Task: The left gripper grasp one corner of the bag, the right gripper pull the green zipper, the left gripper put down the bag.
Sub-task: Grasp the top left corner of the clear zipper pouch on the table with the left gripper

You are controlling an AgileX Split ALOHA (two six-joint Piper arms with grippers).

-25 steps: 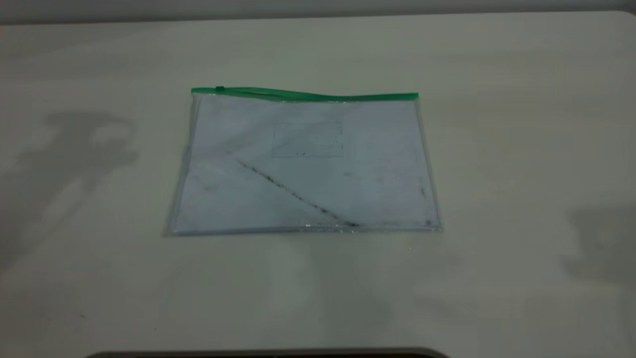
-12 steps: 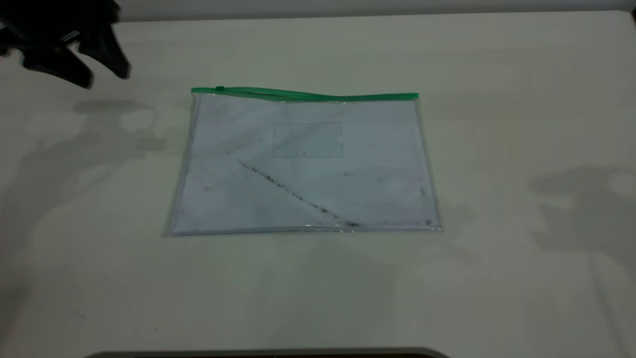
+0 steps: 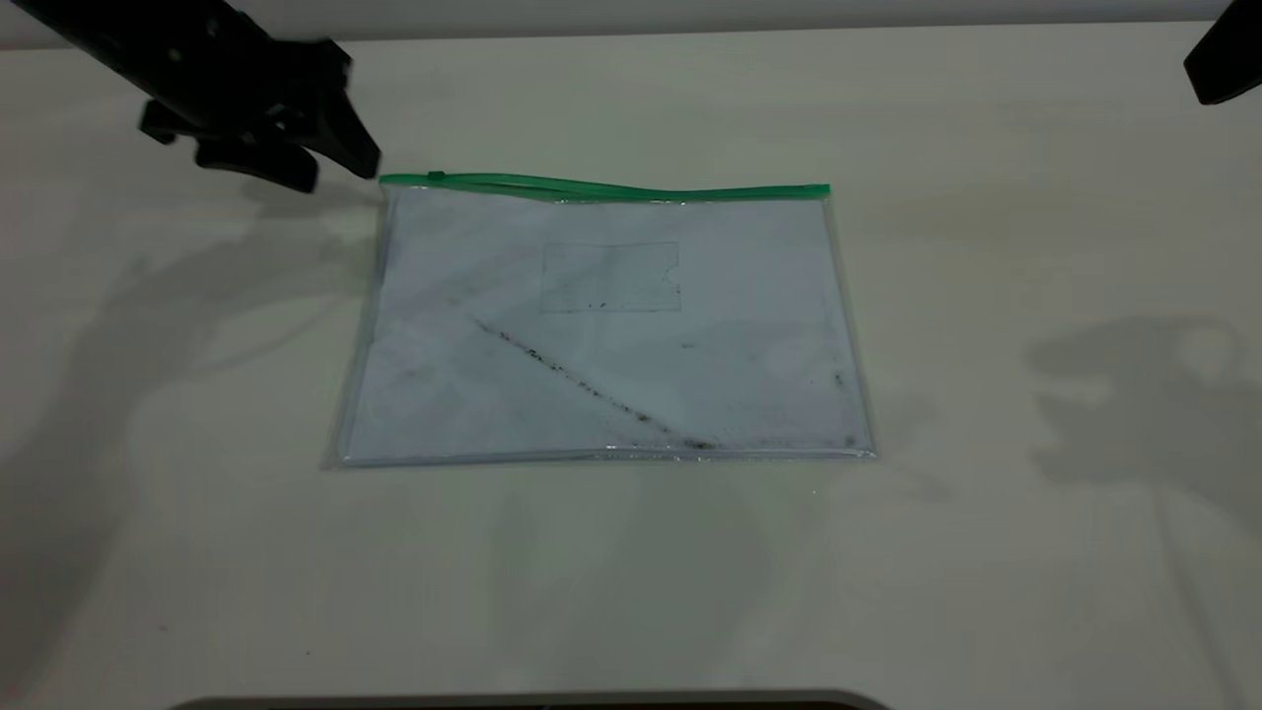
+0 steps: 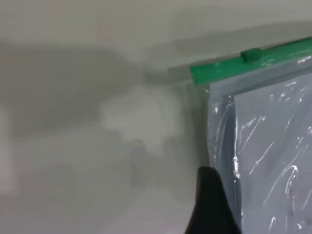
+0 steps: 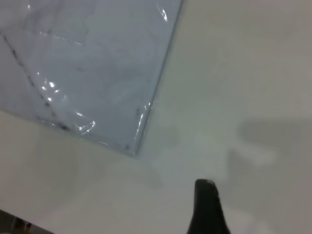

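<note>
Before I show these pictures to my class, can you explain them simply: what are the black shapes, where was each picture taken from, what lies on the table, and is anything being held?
The black shapes are two robot arms. The wide picture faces them: the left gripper, jaws open, hovers beside a corner of the bag, near the green zipper. The right gripper barely shows at the far corner. The other two pictures come from cameras on each arm's wrist, looking down. The bag lies flat on the table. Nothing is held yet.
</note>
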